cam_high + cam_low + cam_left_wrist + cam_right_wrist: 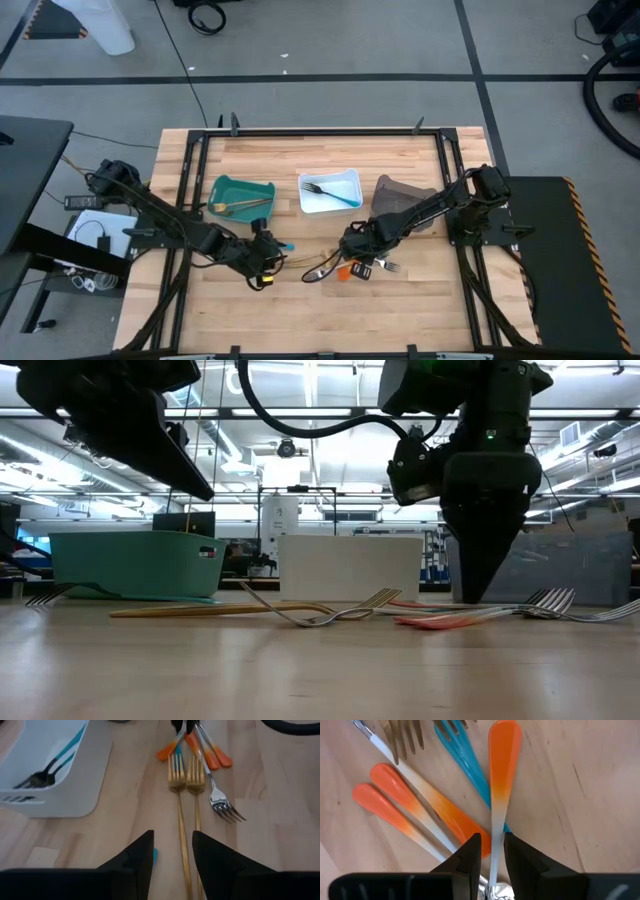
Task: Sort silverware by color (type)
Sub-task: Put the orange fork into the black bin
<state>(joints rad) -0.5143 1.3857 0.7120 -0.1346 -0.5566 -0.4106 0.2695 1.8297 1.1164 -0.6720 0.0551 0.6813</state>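
Note:
A cluster of silverware lies on the wooden table in front of the bins: orange-handled pieces (395, 805), a blue-handled one (465, 760) and two gold forks (186, 775) side by side. My right gripper (492, 852) points down into the cluster (352, 262), part open around one orange-handled piece (504, 755). My left gripper (172, 850) hovers open to its left (268, 258). The handle of one gold fork (183, 845) runs under the gap between its fingers. A blue tip (155, 854) shows beside one finger. My right gripper has the orange-handled piece's slim pale neck (494, 837), below the orange grip, between its two parted fingers. The fingers come from above, pointing down, and lie across the piece. The piece lies flat on the table, its handle over the blue one.
At the back stand a teal bin (222, 187) with gold pieces, a white bin (350, 178) holding a dark fork with a blue handle, and a grey-brown bin (398, 192). A silver-tined fork (222, 807) lies right of the gold forks. Bare wood lies toward the near edge.

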